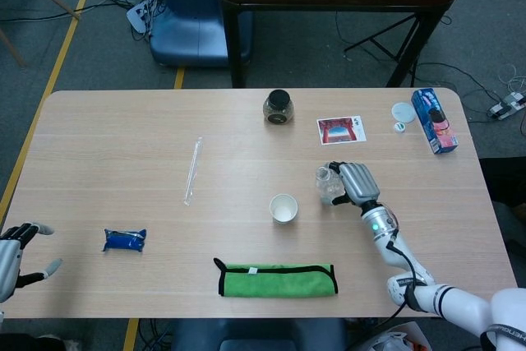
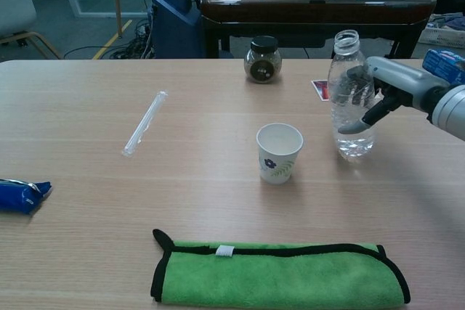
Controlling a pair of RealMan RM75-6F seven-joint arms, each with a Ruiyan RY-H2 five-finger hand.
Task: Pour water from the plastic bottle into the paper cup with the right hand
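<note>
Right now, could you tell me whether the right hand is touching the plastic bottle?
Touching. The chest view shows the right hand with its fingers wrapped against the plastic bottle.

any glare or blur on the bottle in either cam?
Head view: plastic bottle small, see-through, hard to separate from the right hand. Chest view: bottle sharp, no blown-out glare; paper cup crisp, soft shadows only.
</note>
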